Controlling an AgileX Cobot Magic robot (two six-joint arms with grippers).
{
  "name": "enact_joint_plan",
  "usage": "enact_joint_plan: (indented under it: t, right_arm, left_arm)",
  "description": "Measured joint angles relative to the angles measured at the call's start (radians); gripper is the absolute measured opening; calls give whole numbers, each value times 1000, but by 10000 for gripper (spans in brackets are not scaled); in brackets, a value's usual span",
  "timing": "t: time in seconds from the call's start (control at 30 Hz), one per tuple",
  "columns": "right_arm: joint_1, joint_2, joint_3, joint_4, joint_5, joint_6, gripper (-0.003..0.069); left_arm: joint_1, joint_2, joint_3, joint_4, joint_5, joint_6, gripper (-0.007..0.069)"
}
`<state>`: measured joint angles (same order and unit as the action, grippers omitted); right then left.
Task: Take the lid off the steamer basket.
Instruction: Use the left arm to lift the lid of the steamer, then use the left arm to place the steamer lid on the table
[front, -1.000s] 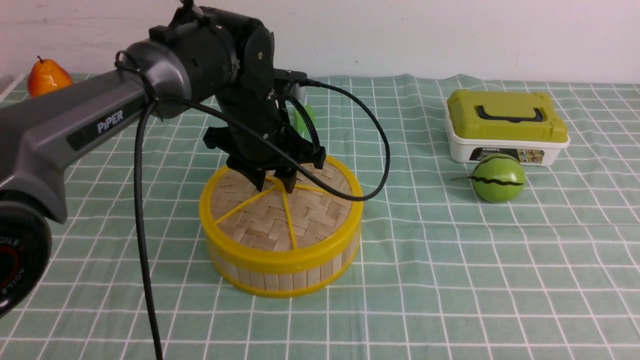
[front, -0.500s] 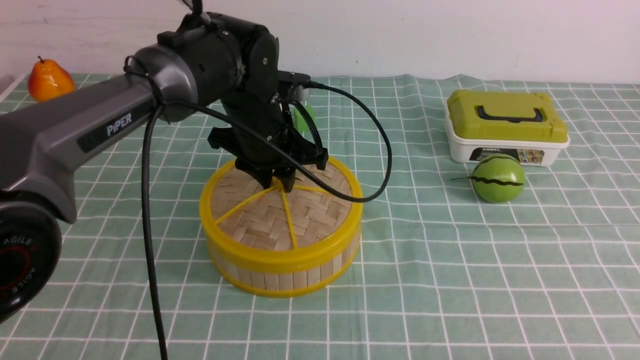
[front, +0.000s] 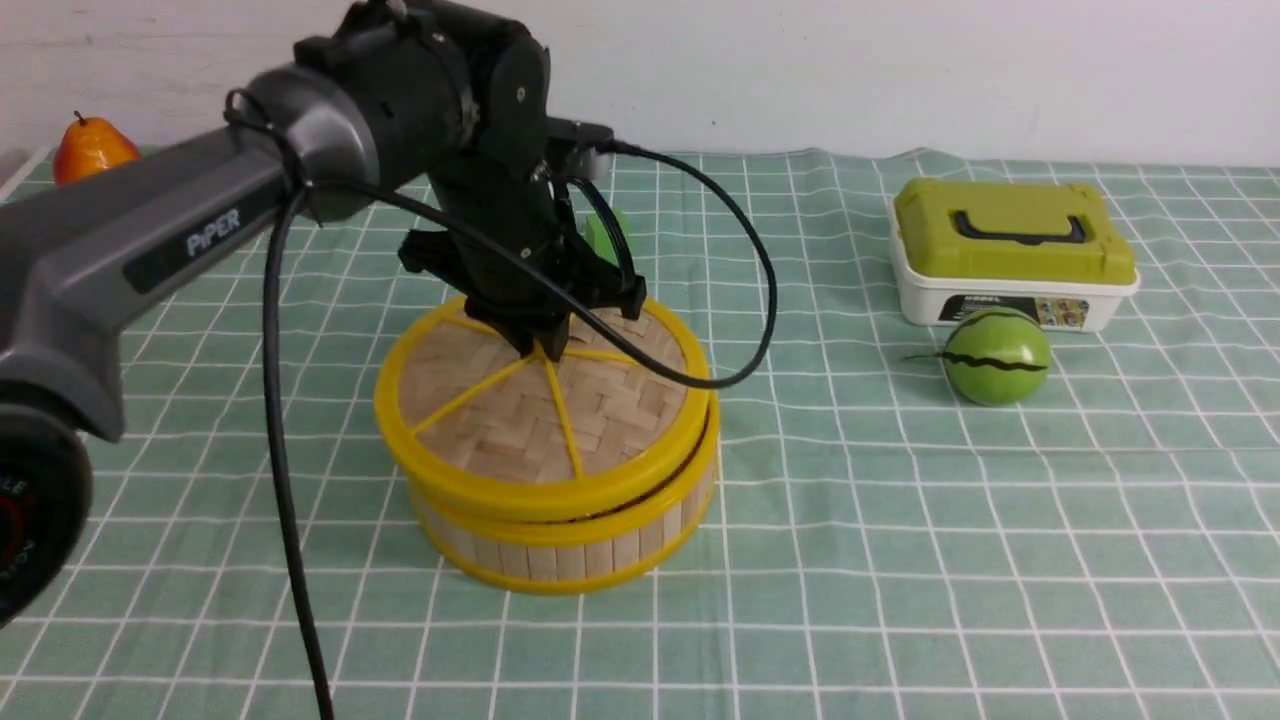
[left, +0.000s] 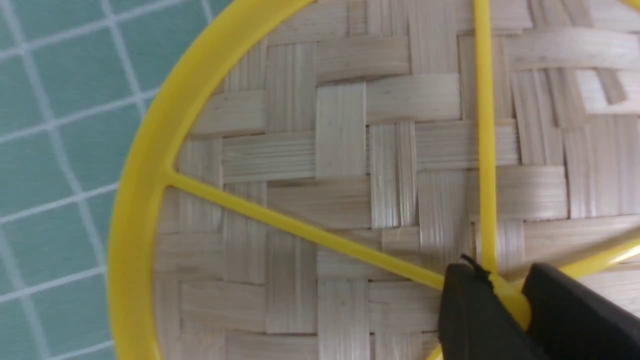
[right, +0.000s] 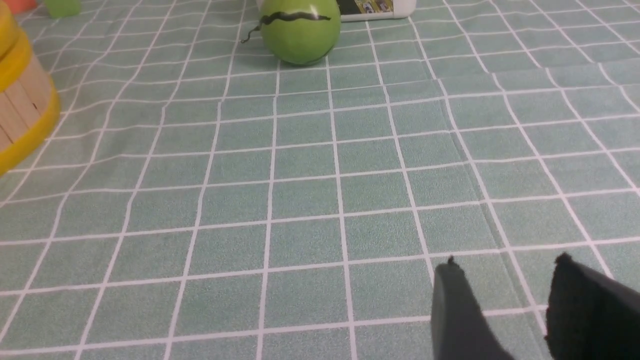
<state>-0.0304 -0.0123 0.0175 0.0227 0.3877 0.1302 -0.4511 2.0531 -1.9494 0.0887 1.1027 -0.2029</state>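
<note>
My left claw (front: 546, 346) has pinched shut on the centre knob (left: 511, 300) and raised the lid (front: 520, 425) off the steamer basket (front: 570, 556).

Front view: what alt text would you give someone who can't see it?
The left end effector pinches the centre of the woven lid, held slightly above the steamer basket on a green checked tablecloth. A green-topped box, green ball and pear sit farther off.
</note>
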Motion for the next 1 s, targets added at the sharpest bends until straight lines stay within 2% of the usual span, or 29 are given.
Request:
enact_joint_plan:
  t: [0.1,0.2,0.3,0.37,0.53,0.67,0.7,0.83,0.87,1.0]
  right_arm:
    - [0,0,0,0,0,0,241]
    - [0,0,0,0,0,0,241]
    - [0,0,0,0,0,0,241]
    - [0,0,0,0,0,0,241]
    - [0,0,0,0,0,0,241]
    - [0,0,0,0,0,0,241]
    - [0,0,0,0,0,0,241]
    - [0,0,0,0,0,0,241]
    - [0,0,0,0,0,0,241]
    - [0,0,0,0,0,0,241]
  left_arm:
    - [2,-96,-49,42,46,0,112]
    - [1,-194,-64,143,119,-1,112]
    - [15,-298,-38,274,140,-67,112]
    - [39,-357,13,298,140,-105,112]
    - [146,-503,271,307,140,-183,112]
    - [240,-566,486,309,140,-277,112]
    - [275,-578,582,315,131,-334,112]
    - [310,-571,825,295,-22,-470,112]
    - [310,-568,845,292,-44,-477,112]
    - [310,-511,996,219,-301,-508,112]
